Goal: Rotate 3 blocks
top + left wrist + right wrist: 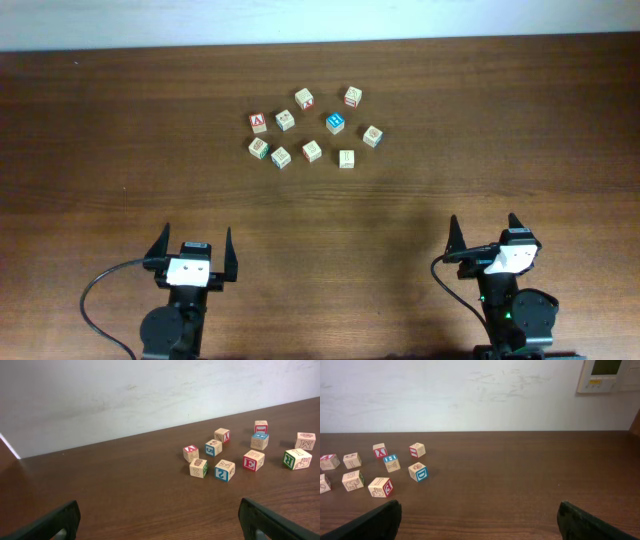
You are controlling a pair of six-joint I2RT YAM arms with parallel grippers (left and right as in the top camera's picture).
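Dark wooden bench (100,150) under a pale wall (100,395). My blocks (312,151) sit in a loose cluster toward twelve o'clock, each skewed differently; cubes, so no long axis. Left tool (197,232) at seven, right tool (483,220) at five, both spread and empty. No turn looks started; next, I'd reach one forward over a cube.

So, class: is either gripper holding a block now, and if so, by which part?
Nothing is held. The left gripper and the right gripper both stand open and empty, well short of the blocks.
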